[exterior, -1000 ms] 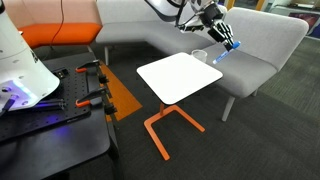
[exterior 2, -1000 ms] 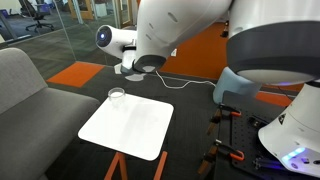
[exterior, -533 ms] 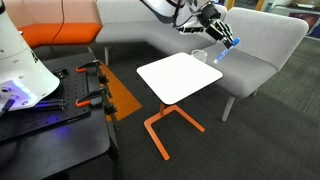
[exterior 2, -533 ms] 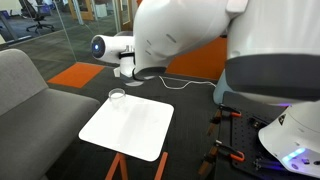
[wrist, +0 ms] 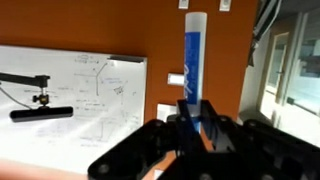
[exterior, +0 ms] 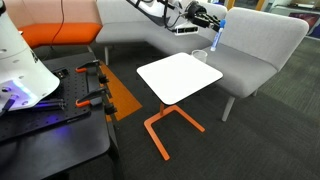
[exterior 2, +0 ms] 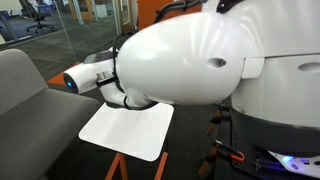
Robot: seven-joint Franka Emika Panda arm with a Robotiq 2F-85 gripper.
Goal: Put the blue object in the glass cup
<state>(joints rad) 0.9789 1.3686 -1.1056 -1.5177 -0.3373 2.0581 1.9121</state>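
Observation:
In the wrist view my gripper [wrist: 192, 118] is shut on the blue object [wrist: 191, 60], a slim blue stick with a white tip that sticks out between the fingers. In an exterior view the gripper [exterior: 210, 18] holds the blue object [exterior: 220, 23] high above the far corner of the white table [exterior: 175, 78]. The glass cup [exterior: 200, 54] stands on that far corner, below the gripper. In an exterior view the arm's body [exterior 2: 190, 60] fills the picture and hides the cup and the gripper; only part of the table [exterior 2: 125, 135] shows.
A grey sofa [exterior: 255, 50] wraps behind the table. An orange table frame [exterior: 165, 125] stands on the carpet. A black bench with clamps [exterior: 60, 95] is at one side. The wrist view faces an orange wall with a whiteboard [wrist: 70, 95].
The gripper has risen and turned with the blue object, which now points downward. The arm has swung in front of one exterior camera and now hides the cup there.

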